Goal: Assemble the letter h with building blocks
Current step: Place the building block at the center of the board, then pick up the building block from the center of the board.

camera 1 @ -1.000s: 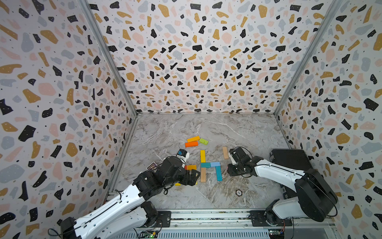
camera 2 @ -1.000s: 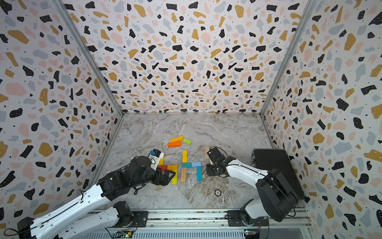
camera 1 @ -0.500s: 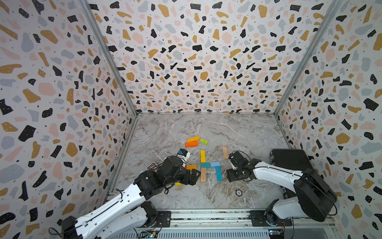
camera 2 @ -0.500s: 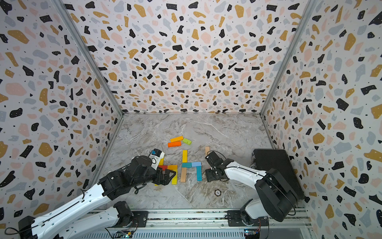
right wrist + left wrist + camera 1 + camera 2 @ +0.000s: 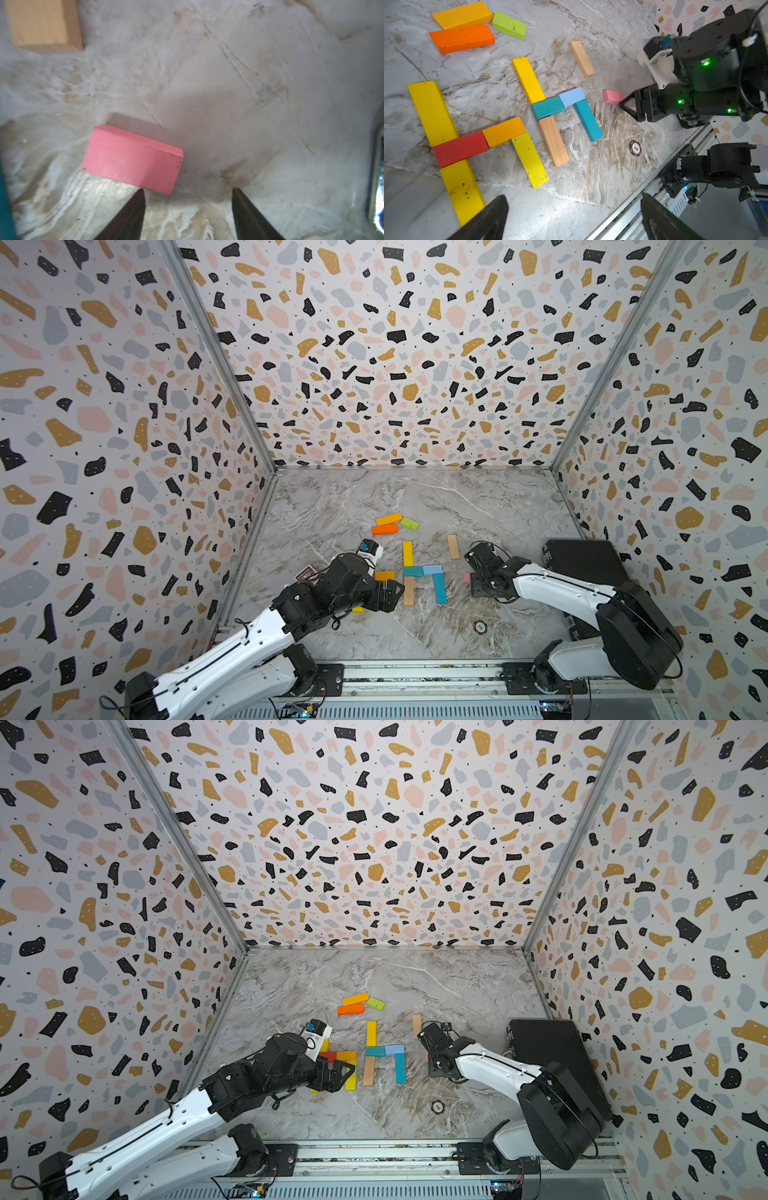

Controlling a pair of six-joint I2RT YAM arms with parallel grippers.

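Observation:
The building blocks lie flat on the marble floor. A yellow bar [image 5: 407, 553], teal bar [image 5: 413, 571], light blue bar [image 5: 432, 569], long teal bar [image 5: 439, 588] and plain wood bar [image 5: 409, 591] form an h. Beside it a bigger h of yellow [image 5: 432, 112], red [image 5: 460, 148] and orange [image 5: 503, 132] bars sits partly under my left arm. A short pink block [image 5: 133, 160] lies free just beyond my open right gripper [image 5: 188, 191]; one fingertip [image 5: 139, 197] nearly touches it. My left gripper [image 5: 574, 205] hangs wide open and empty.
Loose orange [image 5: 385, 529], yellow-orange [image 5: 388, 519], green [image 5: 409, 524] and wood [image 5: 453, 546] bars lie farther back. A poker chip [image 5: 480, 627] lies near the front rail. A black box [image 5: 582, 560] stands at the right wall.
The right gripper has shifted slightly toward the front. The left arm has stayed put.

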